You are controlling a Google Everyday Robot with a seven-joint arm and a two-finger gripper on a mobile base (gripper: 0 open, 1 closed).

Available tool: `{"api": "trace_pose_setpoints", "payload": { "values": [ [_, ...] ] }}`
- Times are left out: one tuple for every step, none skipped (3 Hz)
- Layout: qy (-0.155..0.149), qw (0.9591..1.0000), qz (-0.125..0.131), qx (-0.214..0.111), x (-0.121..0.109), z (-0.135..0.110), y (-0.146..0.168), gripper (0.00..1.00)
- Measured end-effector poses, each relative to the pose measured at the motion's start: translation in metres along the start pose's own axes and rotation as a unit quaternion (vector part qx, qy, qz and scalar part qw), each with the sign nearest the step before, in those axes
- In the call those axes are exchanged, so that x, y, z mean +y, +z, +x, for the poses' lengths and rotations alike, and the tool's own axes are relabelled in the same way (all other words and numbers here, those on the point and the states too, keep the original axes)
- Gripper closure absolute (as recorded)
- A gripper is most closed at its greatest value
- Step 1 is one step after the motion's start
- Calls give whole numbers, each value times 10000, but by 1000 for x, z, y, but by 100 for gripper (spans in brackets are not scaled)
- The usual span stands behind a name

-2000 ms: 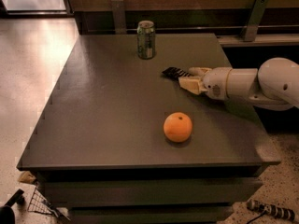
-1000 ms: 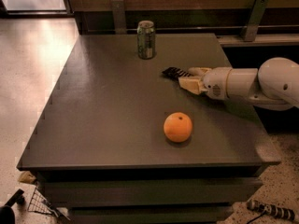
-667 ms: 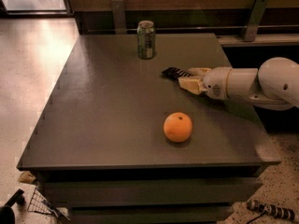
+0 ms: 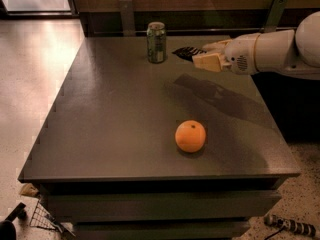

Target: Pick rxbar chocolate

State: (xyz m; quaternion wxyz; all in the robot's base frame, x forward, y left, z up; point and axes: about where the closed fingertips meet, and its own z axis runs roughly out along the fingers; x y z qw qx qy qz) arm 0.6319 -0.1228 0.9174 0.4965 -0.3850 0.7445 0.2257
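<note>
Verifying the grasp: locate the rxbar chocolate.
Camera view, upper right: the rxbar chocolate is held in the end effector, above the table, right of the can.

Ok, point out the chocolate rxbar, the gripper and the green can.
rxbar chocolate [image 4: 183,52]: camera view, dark free end left of the gripper.
gripper [image 4: 201,54]: camera view, between its fingertips, above the table's [image 4: 110,134] far right.
green can [image 4: 156,43]: camera view, middle of its side.

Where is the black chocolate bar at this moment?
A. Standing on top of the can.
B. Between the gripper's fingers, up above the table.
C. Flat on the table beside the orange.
B: the gripper is shut on the chocolate bar, right of the can, and its shadow falls on the table below.
</note>
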Motion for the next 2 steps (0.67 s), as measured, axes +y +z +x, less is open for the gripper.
{"api": "trace_pose_setpoints", "payload": {
  "values": [
    [-415,9990,121,89,-3,-67,-30,100],
    [-669,9977,117,88,-3,-107,-46,100]
  ]
}}
